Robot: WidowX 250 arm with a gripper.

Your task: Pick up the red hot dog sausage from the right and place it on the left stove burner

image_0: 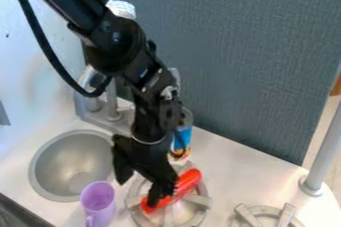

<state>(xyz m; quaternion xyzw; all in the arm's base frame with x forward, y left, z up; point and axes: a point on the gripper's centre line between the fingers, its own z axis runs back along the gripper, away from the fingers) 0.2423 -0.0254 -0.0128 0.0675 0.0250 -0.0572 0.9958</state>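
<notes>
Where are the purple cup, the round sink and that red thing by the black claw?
Purple cup (100, 214): camera view, outer side.
Round sink (61, 167): camera view, inside the basin.
Red thing (190, 177): camera view, upper right end.

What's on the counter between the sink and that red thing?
In the camera view, a purple cup stands by the sink, then comes the metal ring under the red thing.

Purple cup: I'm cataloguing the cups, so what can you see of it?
The purple cup looks like smooth plastic, with a round rim, a paler purple inside and a handle low in the view. It stands upright, mouth up, between the sink and the nearer burner. Whether it touches the sink is unclear.
</notes>
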